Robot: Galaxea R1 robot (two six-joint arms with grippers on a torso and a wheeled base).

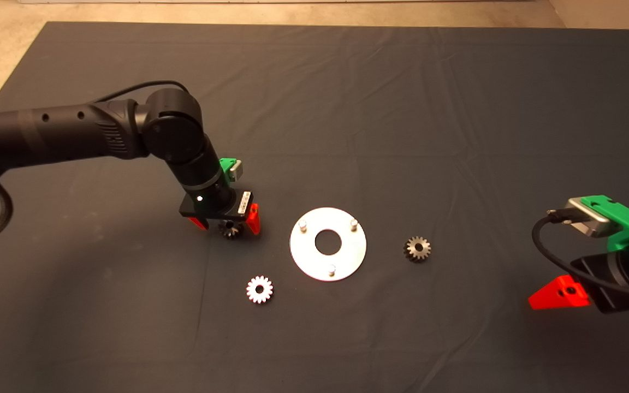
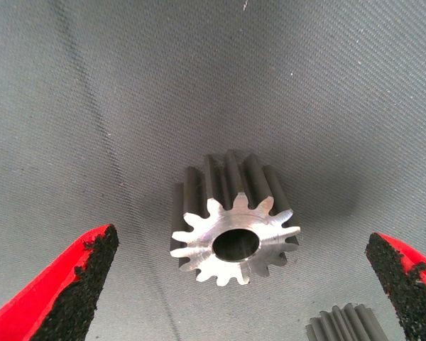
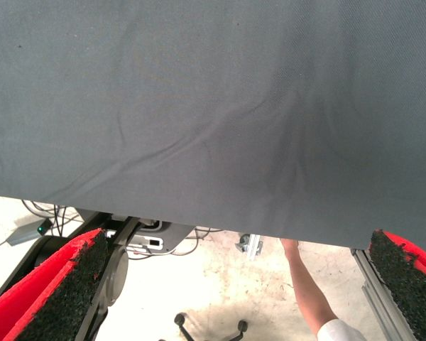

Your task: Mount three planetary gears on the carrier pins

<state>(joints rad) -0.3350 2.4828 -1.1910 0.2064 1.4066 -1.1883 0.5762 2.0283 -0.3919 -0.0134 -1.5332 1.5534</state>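
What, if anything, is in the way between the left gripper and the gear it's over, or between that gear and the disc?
Nothing visible. The left gripper hangs open over the gear, one finger on each side with bare mat in the gaps. Between that gear and the disc with its carrier pins lies only mat; the other two gears lie off that path.

surface: dark mat (image 1: 456,109) | on it: disc (image 1: 303,256), three gears (image 1: 259,289)

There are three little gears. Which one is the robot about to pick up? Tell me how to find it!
Find the shiny round disc on the dark mat. Left of it hangs the left gripper, open, and the gear lies between its red fingers. The other two gears lie alone, no gripper near them.
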